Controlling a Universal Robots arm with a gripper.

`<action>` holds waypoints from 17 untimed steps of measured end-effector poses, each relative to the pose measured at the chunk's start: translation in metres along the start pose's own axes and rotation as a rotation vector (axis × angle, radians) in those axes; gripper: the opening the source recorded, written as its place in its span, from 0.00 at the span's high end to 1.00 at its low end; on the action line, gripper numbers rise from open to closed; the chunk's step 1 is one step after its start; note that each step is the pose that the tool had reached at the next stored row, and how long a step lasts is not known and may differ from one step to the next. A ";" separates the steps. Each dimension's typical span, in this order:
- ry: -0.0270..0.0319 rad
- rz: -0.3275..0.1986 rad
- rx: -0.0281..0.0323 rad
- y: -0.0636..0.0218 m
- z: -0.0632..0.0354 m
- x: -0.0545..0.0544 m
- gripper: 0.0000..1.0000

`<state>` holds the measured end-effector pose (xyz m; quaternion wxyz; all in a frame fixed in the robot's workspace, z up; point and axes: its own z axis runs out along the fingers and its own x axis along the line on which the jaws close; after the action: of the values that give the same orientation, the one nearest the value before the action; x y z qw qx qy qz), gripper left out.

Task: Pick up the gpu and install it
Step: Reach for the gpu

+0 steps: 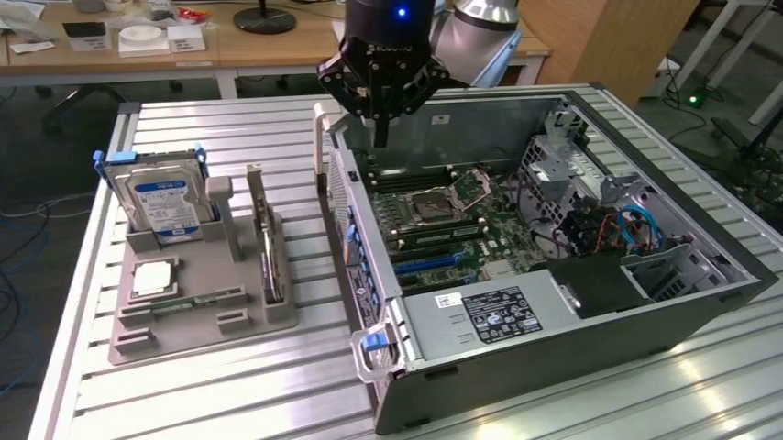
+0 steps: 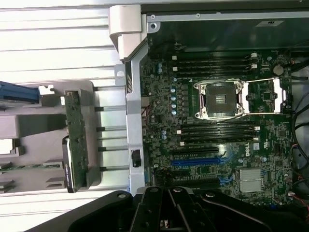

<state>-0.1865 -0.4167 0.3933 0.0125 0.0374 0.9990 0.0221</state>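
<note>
While the gpu (image 1: pixel 267 246) stands on its long edge in a slot of the grey holder (image 1: pixel 226 275) on the slatted surface (image 1: pixel 220 394), its length runs alongside the open computer case (image 1: pixel 551 367). The tool (image 1: pixel 381 137) hangs clenched and empty above the open case, to the exterior view's right of the card.

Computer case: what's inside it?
Inside the computer case you can see a green motherboard with an open processor socket, blue cables and a labelled power supply. Whatever lies under the power supply is covered.
</note>
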 end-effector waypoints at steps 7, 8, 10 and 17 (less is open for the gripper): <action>-0.0001 0.000 0.0000 -0.0024 -0.0001 0.003 0.90; -0.0001 0.000 -0.0001 -0.0027 -0.0002 0.004 0.90; 0.0000 0.000 0.0000 -0.0032 -0.0002 0.004 0.90; 0.0000 0.000 0.0000 -0.0058 -0.0004 0.007 0.90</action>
<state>-0.1940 -0.4220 0.3933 0.0125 0.0374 0.9990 0.0221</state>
